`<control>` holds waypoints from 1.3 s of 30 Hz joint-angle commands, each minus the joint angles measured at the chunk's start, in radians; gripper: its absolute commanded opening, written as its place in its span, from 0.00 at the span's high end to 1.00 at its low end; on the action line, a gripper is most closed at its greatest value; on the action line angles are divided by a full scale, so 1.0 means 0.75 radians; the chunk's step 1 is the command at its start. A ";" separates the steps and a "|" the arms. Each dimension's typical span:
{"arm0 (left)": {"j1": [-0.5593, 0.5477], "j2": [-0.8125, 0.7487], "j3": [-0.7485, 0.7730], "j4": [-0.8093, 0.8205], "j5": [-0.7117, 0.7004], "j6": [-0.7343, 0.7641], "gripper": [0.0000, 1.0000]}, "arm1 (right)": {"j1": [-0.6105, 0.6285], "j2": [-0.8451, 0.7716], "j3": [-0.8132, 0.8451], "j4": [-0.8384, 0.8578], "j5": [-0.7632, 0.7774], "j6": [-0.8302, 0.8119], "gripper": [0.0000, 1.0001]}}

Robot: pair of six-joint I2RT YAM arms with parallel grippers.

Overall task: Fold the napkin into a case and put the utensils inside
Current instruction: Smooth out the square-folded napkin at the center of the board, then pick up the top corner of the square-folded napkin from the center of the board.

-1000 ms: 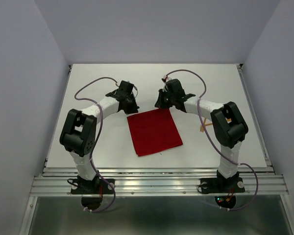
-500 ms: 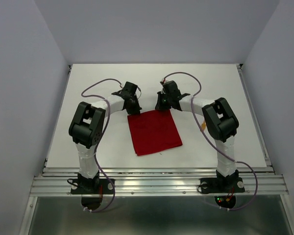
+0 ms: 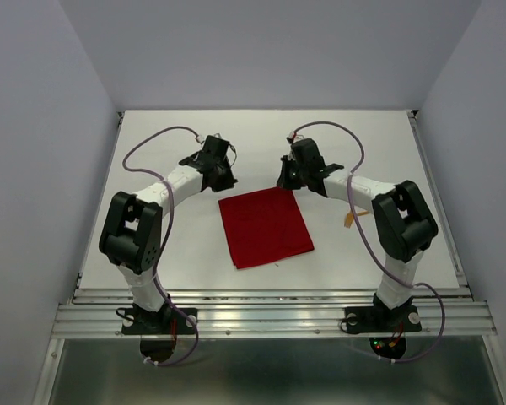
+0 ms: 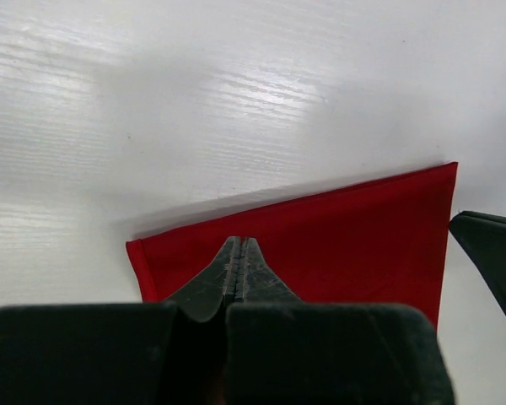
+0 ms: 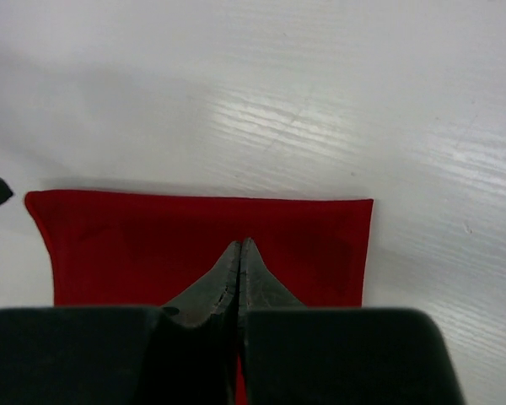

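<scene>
My left claw [image 3: 224, 179] is pressed together, its two dark, ridged fingers meeting in a thin seam with nothing showing between them, and its tip hangs over the far left corner of the bright red plain cloth napkin [image 3: 265, 227]. My right claw [image 3: 287, 179] is pressed together the same way, poised over the far right corner of that cloth. The napkin lies flat near the middle of the white counter [image 3: 160, 143] as a smooth rectangle, turned a little so that its far edge tips up toward the right in the top view. From my left wrist the claw tip [image 4: 240, 247] sits just inside the cloth's far edge [image 4: 337, 228], which runs straight and crisp, while the left corner looks softly rounded, hemmed or folded over, I cannot tell which. From my right wrist the tip [image 5: 240, 246] also stands just inside the far edge of the red fabric [image 5: 135, 245], whose weave shows faint darker patches. I cannot tell whether either tip touches the cloth. The counter [image 5: 337, 101] has a glossy, finely streaked grain. The thin orange plastic utensils [image 3: 352, 218] lie on the counter to the right of the napkin, well apart from it, partly hidden by my right forearm.
</scene>
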 commanded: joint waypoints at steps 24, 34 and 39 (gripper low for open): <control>0.044 -0.171 -0.015 -0.191 -0.150 0.050 1.00 | 0.323 -0.465 -0.249 -0.150 0.179 -0.071 0.81; 0.271 -0.486 -0.154 -0.269 -0.036 0.114 0.78 | 0.793 -0.427 -0.313 -0.188 0.422 -0.020 0.61; 0.324 -0.521 -0.166 -0.273 -0.027 0.140 0.75 | 0.926 -0.247 -0.212 -0.238 0.506 -0.069 0.56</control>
